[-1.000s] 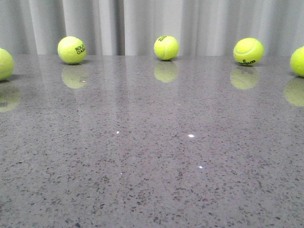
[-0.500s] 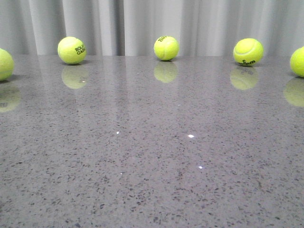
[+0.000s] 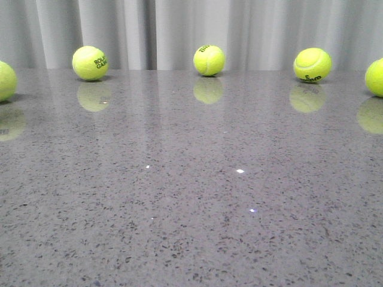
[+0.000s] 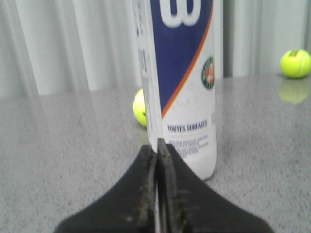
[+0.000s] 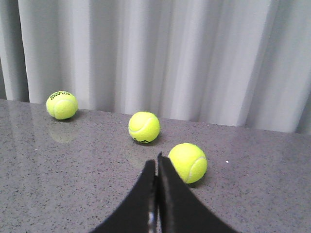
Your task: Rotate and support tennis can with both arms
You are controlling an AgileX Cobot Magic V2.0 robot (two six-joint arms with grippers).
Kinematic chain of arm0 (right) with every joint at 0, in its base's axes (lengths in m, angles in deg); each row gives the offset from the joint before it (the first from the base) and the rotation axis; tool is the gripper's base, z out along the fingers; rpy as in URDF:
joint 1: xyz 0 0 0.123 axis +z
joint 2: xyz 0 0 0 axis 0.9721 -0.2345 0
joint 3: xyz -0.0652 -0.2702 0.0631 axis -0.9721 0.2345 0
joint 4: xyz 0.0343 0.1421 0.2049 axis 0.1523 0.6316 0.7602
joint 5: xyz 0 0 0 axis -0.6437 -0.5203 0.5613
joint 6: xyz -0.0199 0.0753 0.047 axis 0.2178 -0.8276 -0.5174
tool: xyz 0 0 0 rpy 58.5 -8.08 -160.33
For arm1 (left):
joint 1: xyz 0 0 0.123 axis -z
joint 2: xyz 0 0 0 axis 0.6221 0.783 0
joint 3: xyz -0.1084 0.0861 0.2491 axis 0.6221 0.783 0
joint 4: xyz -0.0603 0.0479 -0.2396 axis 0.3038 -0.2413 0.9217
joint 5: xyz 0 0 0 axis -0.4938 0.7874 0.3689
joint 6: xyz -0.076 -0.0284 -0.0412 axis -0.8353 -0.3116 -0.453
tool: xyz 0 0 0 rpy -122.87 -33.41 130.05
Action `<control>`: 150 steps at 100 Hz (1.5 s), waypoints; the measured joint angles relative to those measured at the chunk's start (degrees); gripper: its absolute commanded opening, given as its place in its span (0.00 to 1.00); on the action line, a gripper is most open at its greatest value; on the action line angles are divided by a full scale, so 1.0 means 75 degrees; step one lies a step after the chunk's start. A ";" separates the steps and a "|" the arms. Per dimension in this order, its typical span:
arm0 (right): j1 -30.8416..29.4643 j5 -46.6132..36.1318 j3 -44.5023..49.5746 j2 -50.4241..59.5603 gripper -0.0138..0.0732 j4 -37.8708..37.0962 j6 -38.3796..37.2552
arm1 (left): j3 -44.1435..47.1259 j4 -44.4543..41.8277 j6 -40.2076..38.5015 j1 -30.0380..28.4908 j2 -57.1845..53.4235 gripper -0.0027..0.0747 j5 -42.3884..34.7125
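Observation:
The tennis can (image 4: 182, 87) stands upright on the grey table in the left wrist view, with its white, navy and orange label facing the camera; its top is cut off. My left gripper (image 4: 157, 148) is shut and empty, its tips just in front of the can's lower part. My right gripper (image 5: 156, 162) is shut and empty, well above the table, with a tennis ball (image 5: 187, 162) just beyond its tips. Neither the can nor the arms show in the front view.
The front view shows several tennis balls along the far table edge, among them one at the left (image 3: 90, 63), one in the middle (image 3: 209, 60) and one at the right (image 3: 312, 64). A pale curtain (image 3: 191, 30) hangs behind. Further balls lie near the can (image 4: 140, 108) and before the right gripper (image 5: 144, 127).

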 measured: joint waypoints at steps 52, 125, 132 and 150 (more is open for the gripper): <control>0.0000 0.0000 0.0000 0.0000 0.08 0.0000 0.0000 | 0.0000 0.0079 -0.0011 0.0000 0.0000 0.01 -0.0297; 0.0000 0.0000 0.0000 0.0000 0.08 0.0000 0.0000 | 0.0000 0.0086 -0.0029 0.0000 0.0000 0.01 -0.0297; 0.0000 0.0000 0.0000 0.0000 0.08 0.0000 0.0000 | 0.0000 0.0086 -0.0029 0.0000 0.0000 0.01 -0.0297; 0.0000 0.0000 0.0000 0.0000 0.08 0.0000 0.0000 | 0.0000 0.0086 -0.0029 0.0000 0.0000 0.01 -0.0297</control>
